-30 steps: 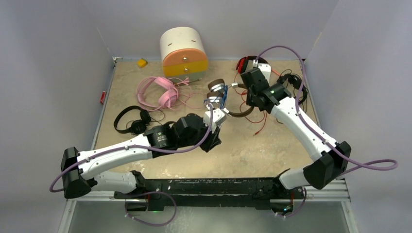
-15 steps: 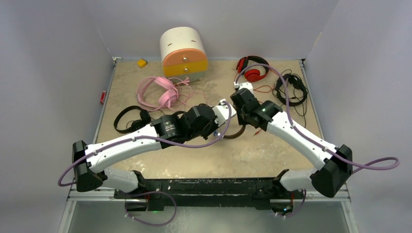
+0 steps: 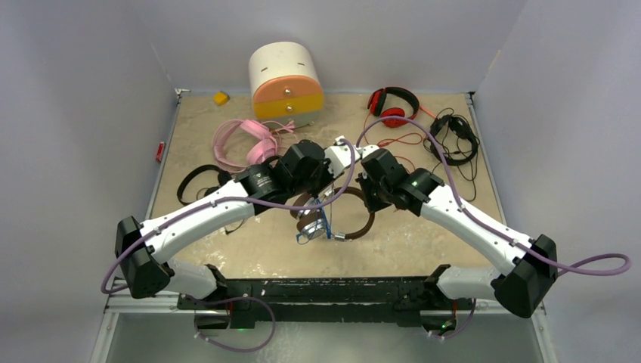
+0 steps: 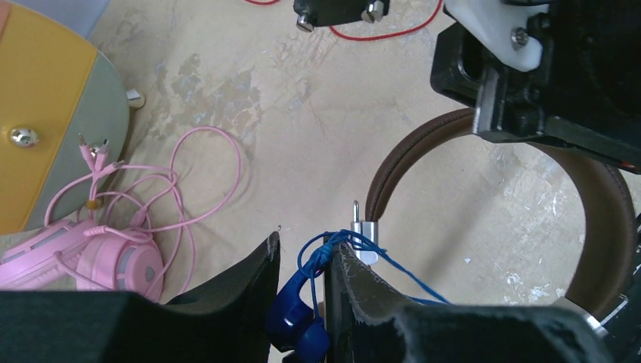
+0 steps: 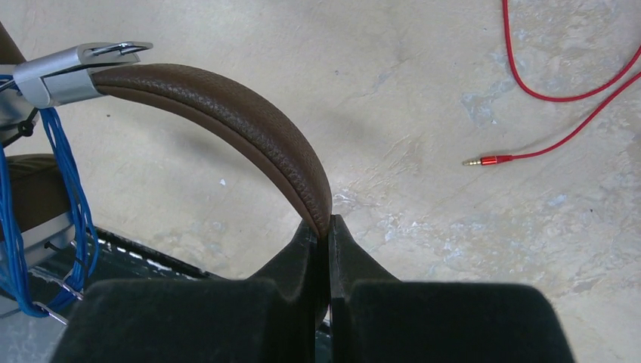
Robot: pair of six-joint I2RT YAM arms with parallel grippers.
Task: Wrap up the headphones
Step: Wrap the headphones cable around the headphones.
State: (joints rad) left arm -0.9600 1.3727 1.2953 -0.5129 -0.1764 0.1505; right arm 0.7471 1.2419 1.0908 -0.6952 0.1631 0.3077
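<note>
Right wrist view: the right pincer point(image 5: 329, 223) is shut tight on the band of the brown headphones point(image 5: 227, 106). Just left of it, the left pincer point(image 4: 306, 246) pinches the blue cable point(image 4: 296, 321) of those headphones, close to a silver hinge point(image 5: 57, 79). The brown headphones sit between the two pincers, over the sandy surface point(image 3: 423, 234). A red plug point(image 5: 491, 160) lies on the surface to the right of the right pincer. Farther out, left of the left pincer, lie black headphones point(image 3: 204, 185) and pink headphones point(image 3: 242, 144). Beyond the right pincer lie red headphones point(image 3: 391, 106) and the other black headphones point(image 3: 452, 136). Farthest back, beyond the left pincer, stands the white, orange and yellow drawer box point(image 3: 286, 82).
</note>
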